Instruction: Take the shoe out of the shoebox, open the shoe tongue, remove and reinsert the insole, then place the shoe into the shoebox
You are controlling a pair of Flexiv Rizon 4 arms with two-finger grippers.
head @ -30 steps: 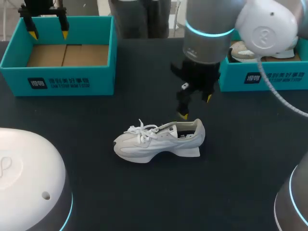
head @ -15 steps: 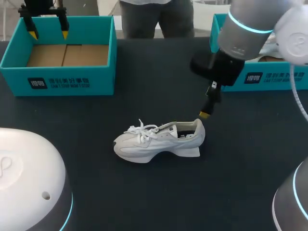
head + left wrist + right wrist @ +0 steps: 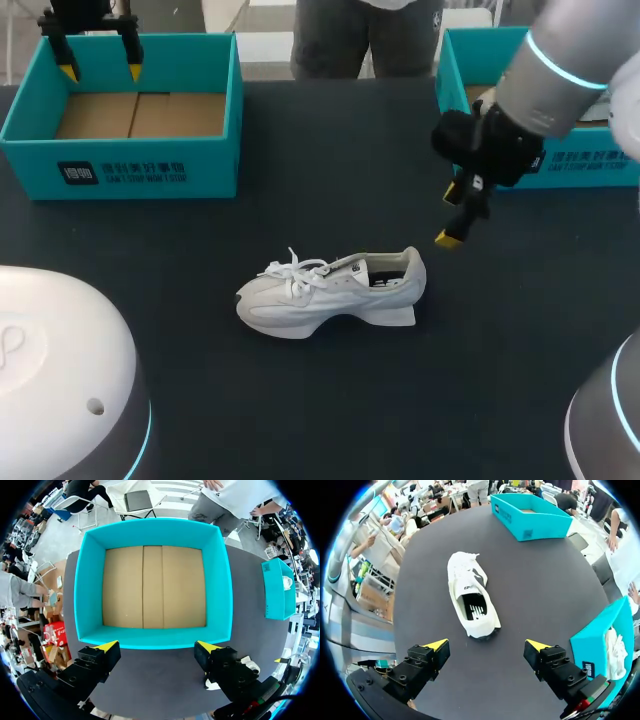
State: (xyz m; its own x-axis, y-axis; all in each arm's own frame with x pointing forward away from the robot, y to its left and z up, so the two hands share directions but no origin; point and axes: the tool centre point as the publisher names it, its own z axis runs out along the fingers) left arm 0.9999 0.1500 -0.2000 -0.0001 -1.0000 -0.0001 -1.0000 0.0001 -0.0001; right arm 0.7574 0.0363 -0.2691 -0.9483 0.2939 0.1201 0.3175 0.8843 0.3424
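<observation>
Shoe (image 3: 472, 596): judged light, soft-uppered, stiff-soled; laid ahead of the right gripper (image 3: 490, 645), jaws parted and empty. Grasp at its heel is advised. Left gripper (image 3: 156, 645): jaws parted.

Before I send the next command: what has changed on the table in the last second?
The right gripper drew back from just over the heel of the white lace-up sneaker and swung right, toward the teal shoebox on that side; its fingers are open and empty. The sneaker has not shifted. The left gripper hangs open over the empty teal cardboard shoebox, as before.
</observation>
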